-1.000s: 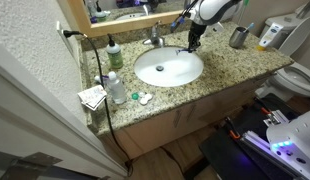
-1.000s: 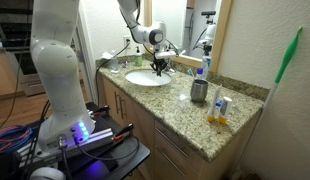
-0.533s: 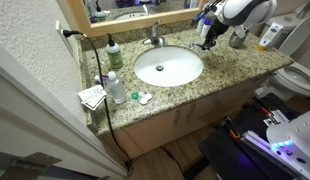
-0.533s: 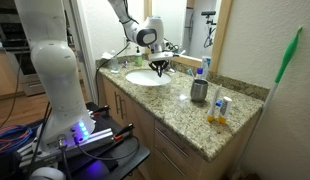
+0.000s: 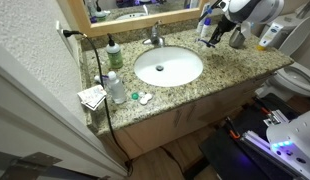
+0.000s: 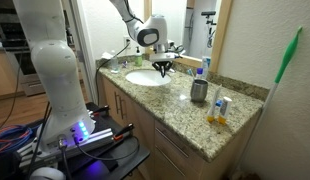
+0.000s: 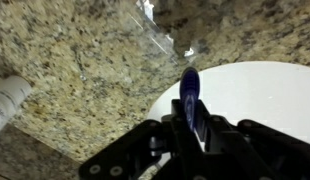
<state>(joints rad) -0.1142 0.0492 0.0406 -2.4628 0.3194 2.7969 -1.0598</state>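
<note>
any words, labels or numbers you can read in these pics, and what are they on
No text can be read in any view.
Green bottle by the mirror: label too small to read.
Yellow and blue package on the counter: printing blurred.
Clear bottle near the counter's edge: no legible label.
Blue object held in the gripper: no marking visible.
</note>
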